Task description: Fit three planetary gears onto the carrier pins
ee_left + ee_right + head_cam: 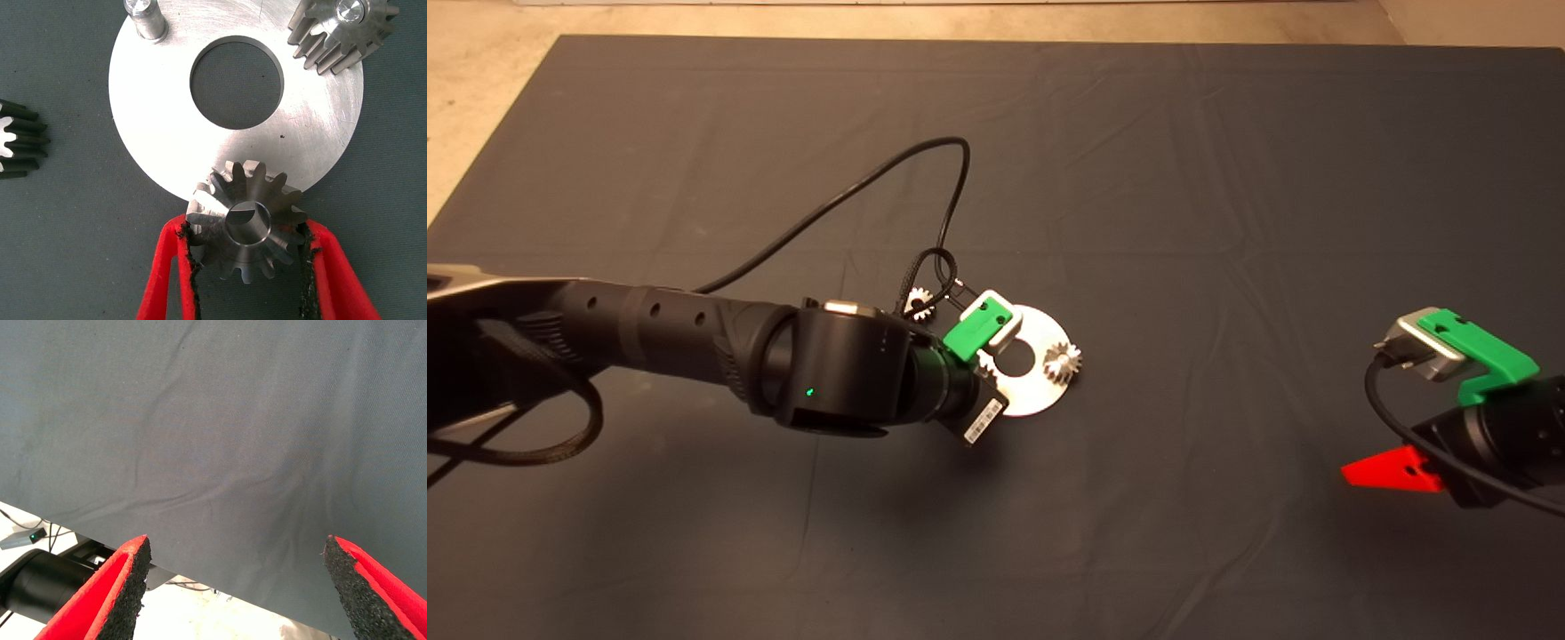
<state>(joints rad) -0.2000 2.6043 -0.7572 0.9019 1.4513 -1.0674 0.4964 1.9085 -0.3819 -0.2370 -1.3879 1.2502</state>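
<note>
Near the centre of the head view, the left gripper [250, 267] pinched a planetary gear [247, 223] over the disc [160, 133] edge, and should keep it level, bore centred on the pin, while the right gripper [233, 587] waited spread at lower right.

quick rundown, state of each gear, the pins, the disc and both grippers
Left gripper: shut on the held silvery metal gear, at the flat round silver disc's rim.
Held gear: not yet on a pin.
Second gear: seated on a pin.
Third gear: on the mat, off the disc.
Bare silver pin: upright, empty.
Right gripper: open, holds nothing, parked at the mat's edge.
</note>
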